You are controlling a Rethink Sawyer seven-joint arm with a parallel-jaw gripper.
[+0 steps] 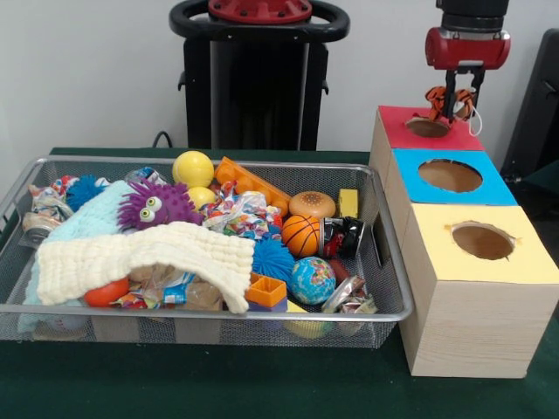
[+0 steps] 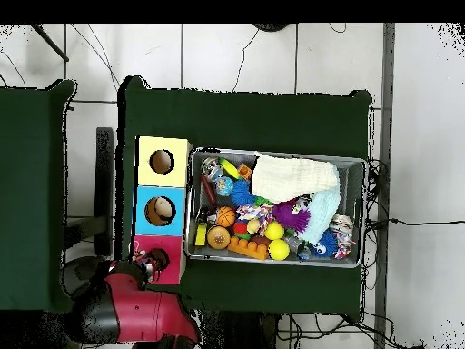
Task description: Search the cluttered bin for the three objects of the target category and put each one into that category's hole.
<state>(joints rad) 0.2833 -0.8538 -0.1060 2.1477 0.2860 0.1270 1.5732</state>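
My gripper (image 1: pixel 456 103) hangs just above the round hole (image 1: pixel 428 127) of the red-topped box (image 1: pixel 393 122) at the far right. It is shut on the orange black-striped plush tiger (image 1: pixel 437 98), which dangles at the hole's rim. In the overhead view the tiger (image 2: pixel 143 261) shows beside the red box's hole (image 2: pixel 159 259). The wire mesh bin (image 1: pixel 210 310) lies left of the boxes, full of toys; it also shows in the overhead view (image 2: pixel 272 153). No yellow duck or tan bear shows.
The blue-topped box (image 1: pixel 498 188) and the yellow-topped box (image 1: pixel 524 262) stand in a row in front of the red one. In the bin lie a cream cloth (image 1: pixel 140 253), a purple puffer (image 1: pixel 157 205), a basketball (image 1: pixel 300 236), a globe ball (image 1: pixel 313 279) and yellow balls (image 1: pixel 193 168).
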